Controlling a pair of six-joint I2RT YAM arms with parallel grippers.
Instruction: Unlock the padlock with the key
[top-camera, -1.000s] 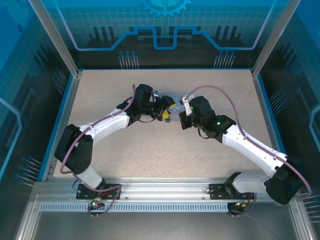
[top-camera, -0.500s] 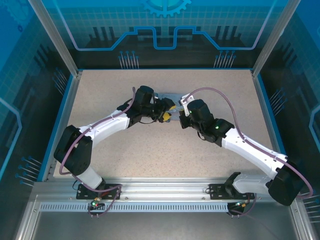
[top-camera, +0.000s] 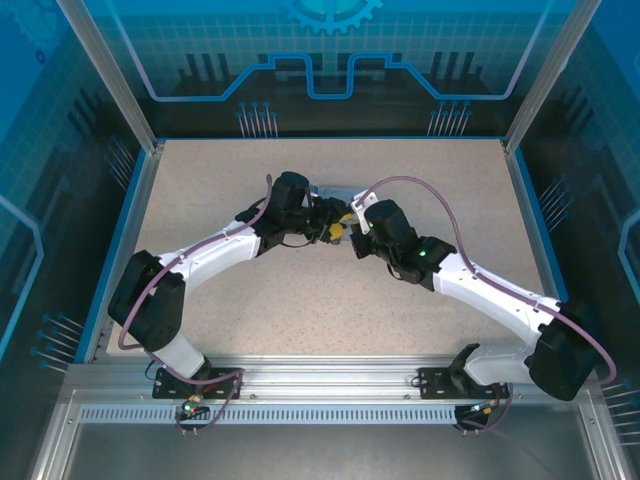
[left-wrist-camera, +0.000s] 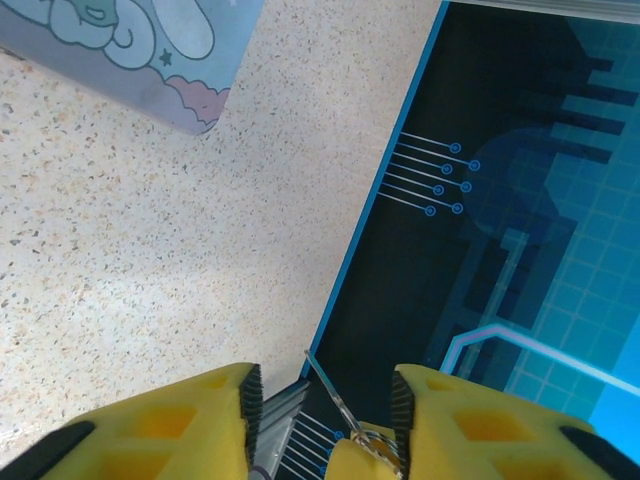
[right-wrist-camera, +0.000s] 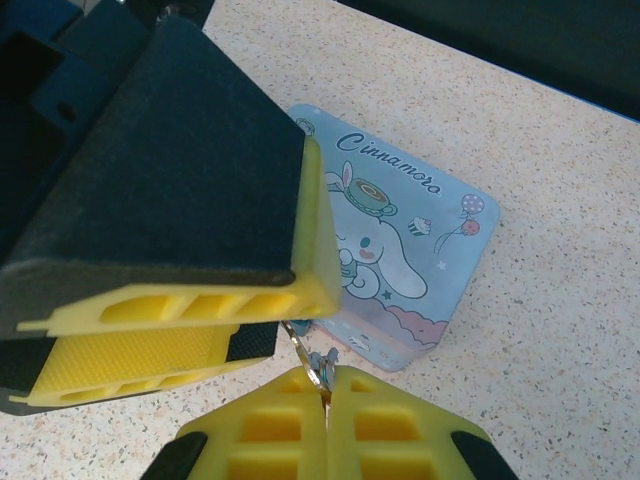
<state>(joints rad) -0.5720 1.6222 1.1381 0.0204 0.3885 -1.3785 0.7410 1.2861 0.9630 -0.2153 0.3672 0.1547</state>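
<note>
One cartoon tin (right-wrist-camera: 400, 250), right claw (right-wrist-camera: 326, 398) beside it clenched on the key (right-wrist-camera: 320, 365), left claw (left-wrist-camera: 322, 395) parted.

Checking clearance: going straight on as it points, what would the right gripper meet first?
Probably the cartoon tin, dead ahead of the right gripper; a finger of the left gripper sits close beside that line. Depth unclear.

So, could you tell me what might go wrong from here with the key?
The right gripper pinches the key by a thin sliver at its fingertips, so it may twist or slip. The left gripper, jaws apart around it, sits close and may knock it loose. A dropped key could land by the Cinnamoroll tin, awkward to retrieve.
</note>
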